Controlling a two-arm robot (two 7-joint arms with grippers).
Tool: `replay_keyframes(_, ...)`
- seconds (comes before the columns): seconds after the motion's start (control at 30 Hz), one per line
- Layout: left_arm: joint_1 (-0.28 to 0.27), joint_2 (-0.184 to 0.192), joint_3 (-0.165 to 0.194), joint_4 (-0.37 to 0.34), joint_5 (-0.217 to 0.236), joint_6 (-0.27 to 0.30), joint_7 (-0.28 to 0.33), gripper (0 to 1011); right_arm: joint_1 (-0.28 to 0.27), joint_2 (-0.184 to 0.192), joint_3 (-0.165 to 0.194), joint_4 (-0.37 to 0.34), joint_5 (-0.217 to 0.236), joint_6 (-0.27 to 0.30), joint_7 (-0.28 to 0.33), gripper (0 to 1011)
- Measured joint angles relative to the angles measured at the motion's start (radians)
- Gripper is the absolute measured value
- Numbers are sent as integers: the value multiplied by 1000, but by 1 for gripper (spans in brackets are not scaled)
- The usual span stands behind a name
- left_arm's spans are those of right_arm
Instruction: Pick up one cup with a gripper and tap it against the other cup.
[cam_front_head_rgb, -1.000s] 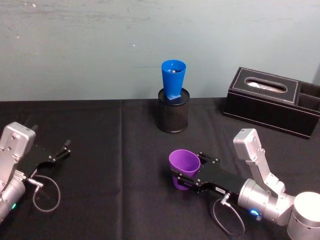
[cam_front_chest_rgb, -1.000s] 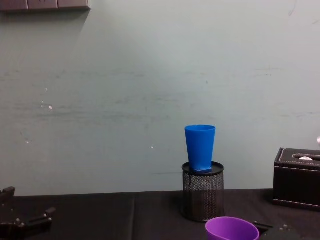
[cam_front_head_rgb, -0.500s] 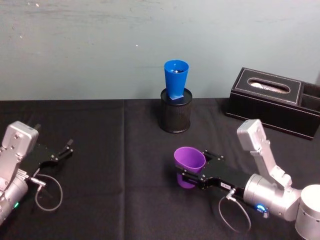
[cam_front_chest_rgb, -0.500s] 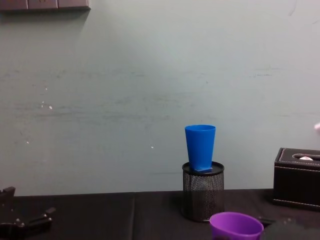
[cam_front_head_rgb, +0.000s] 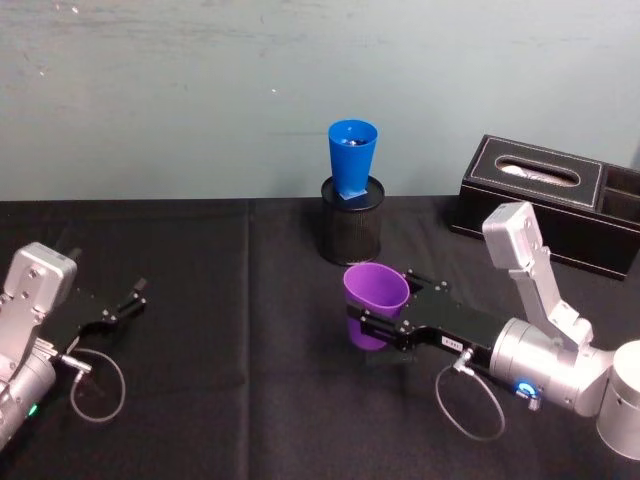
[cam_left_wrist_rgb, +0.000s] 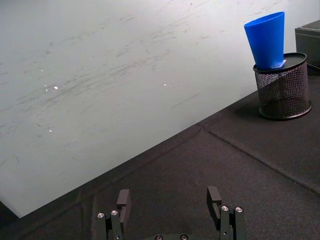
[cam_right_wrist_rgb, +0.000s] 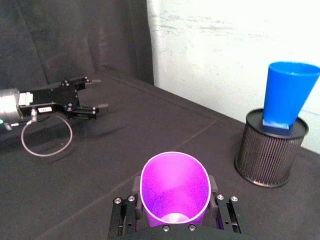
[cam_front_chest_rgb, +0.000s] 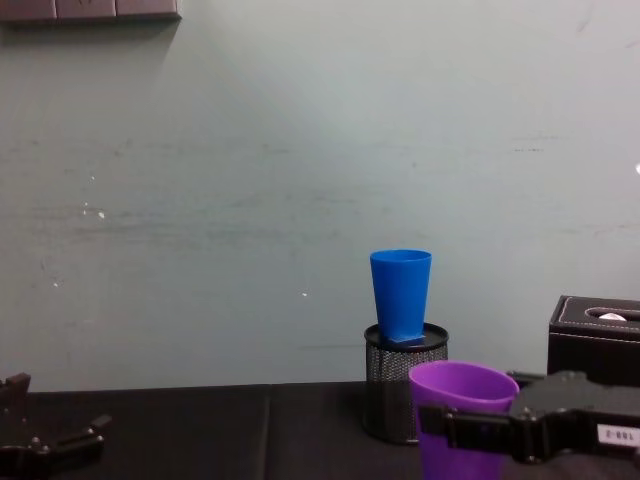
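Two cups, positions? (K.)

Purple cup (cam_front_head_rgb: 374, 288): upright, mouth up, mid-table, in front of the black mesh pen holder (cam_front_head_rgb: 352, 235). Blue cup (cam_front_head_rgb: 352, 155): upright, standing on the top of that holder, at the back of the black table (cam_front_head_rgb: 220, 300), close to the wall. (M.)

Contact between the cups? (K.)

None. The head view shows no bare cloth between the purple cup and the holder. In the chest view the purple rim sits lower than the holder's rim, so it is well under the blue cup's mouth. (M.)

Right gripper? (K.)

Right gripper (cam_front_head_rgb: 383, 310) reaches in from the robot's right and is clamped on the purple cup. One black finger presses each side of the wall, below the rim. The wrist view looks straight down into the cup between them. The cup's base is off the cloth. (M.)

Left gripper? (K.)

Left gripper (cam_front_head_rgb: 125, 305): low over the table at the robot's far left, well apart from both cups. Its fingers are spread with nothing between them. (M.)

Other items? (K.)

Black tissue box (cam_front_head_rgb: 540, 195) at the back right, beside the holder but apart from it. (M.)
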Motion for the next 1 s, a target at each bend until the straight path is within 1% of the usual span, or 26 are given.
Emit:
replay_keyframes(0.23,0,0,0,0,0,0,0,1000,31,8,-10,-19,1,25,-8,718)
replay_keyframes(0.63,0,0,0,0,0,0,0,1000,91,21,-36,-41,1,114,-22,718)
replay_keyframes(0.77,0,0,0,0,0,0,0,1000,102,22,-40,-41,1,128,-29,718)
replay_keyframes(1.0,0,0,0,0,0,0,0,1000,107,24,-43,-42,1,132,-33,718)
